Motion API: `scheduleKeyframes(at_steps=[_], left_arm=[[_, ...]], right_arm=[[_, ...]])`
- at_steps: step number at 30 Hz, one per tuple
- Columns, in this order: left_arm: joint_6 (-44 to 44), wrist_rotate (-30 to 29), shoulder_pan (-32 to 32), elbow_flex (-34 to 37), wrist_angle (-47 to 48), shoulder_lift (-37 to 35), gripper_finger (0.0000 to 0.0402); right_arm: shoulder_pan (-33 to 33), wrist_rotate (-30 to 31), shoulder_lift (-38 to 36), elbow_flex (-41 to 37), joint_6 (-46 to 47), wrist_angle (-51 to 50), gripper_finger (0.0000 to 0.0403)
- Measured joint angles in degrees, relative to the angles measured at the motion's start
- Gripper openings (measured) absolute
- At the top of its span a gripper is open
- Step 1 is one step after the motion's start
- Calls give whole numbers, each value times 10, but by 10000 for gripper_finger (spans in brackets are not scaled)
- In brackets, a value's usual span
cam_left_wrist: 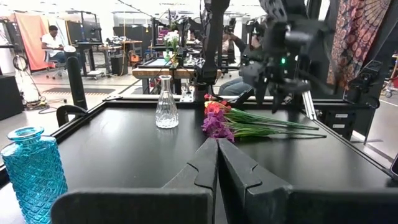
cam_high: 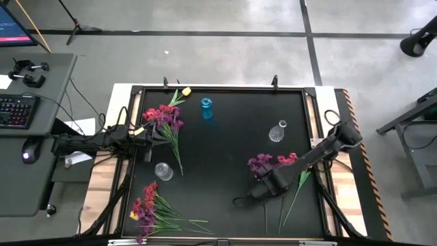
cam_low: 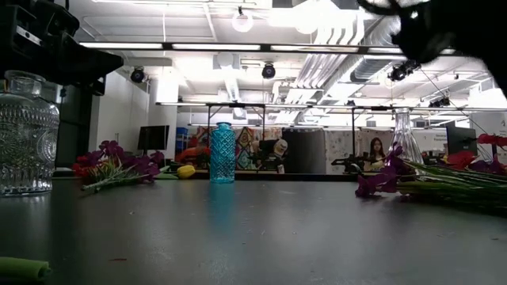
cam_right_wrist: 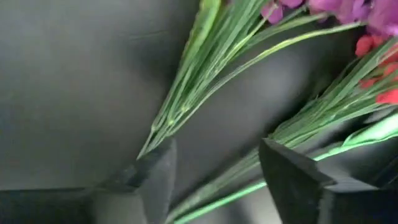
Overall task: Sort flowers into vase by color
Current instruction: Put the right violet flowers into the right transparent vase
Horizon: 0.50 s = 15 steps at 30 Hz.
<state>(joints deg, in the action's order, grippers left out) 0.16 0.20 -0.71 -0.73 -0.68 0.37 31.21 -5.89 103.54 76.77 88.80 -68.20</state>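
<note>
1. Here, the right gripper hangs low over the black table, its fingers spread wide with green stems of the flowers lying between and under them; whether a finger touches a stem cannot be told.
2. Those stems belong to a purple and red bunch lying flat on the table, on the far side of the blue vase from the left arm and just beside a clear vase.
3. The left gripper sits at the table's edge with its fingers pressed together, holding nothing, pointing across at that bunch.
4. A second red and purple bunch lies near the blue vase, with a yellow bud beside it.
5. A third bunch lies well away from the blue vase, past another clear vase.
</note>
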Motion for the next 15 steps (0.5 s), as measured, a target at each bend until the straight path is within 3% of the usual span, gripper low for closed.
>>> scheduleKeyframes(at_steps=[6, 15], left_arm=[[0, 0, 0, 0, 0, 0, 0], [0, 0, 0, 0, 0, 0, 0]], right_arm=[[-3, -6, 58, 0, 13, 7, 278], [-26, 24, 70, 0, -8, 24, 282]])
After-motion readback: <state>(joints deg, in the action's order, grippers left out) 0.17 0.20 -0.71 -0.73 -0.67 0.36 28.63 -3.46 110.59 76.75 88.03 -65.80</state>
